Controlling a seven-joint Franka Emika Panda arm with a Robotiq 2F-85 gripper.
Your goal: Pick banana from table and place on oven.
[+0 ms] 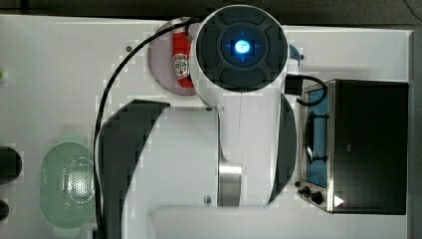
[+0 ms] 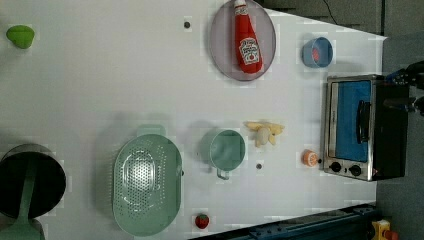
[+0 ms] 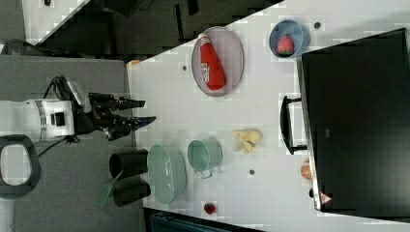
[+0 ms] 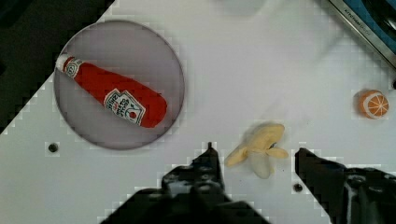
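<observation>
The banana (image 2: 264, 132) lies on the white table (image 2: 100, 90), pale yellow with its flaps spread, between the green cup and the oven (image 2: 360, 127). The oven is a boxy toaster oven with a black top (image 3: 358, 121) and a bluish glass door. My gripper (image 3: 147, 111) hangs high above the table in the right view, open, with nothing between its fingers. In the wrist view the banana (image 4: 259, 147) appears far below, framed by the two dark fingertips of the gripper (image 4: 254, 150). The arm's white body covers the middle of the top view, where the oven (image 1: 368, 144) stands at the top view's right.
A ketchup bottle (image 2: 247, 40) lies on a grey plate (image 2: 220, 55). A blue bowl (image 2: 317, 51) stands beside the oven, an orange slice (image 2: 310, 158) near its knobs. A green cup (image 2: 227, 150), colander (image 2: 146, 184), strawberry (image 2: 202, 221) and black pot (image 2: 30, 180) lie farther off.
</observation>
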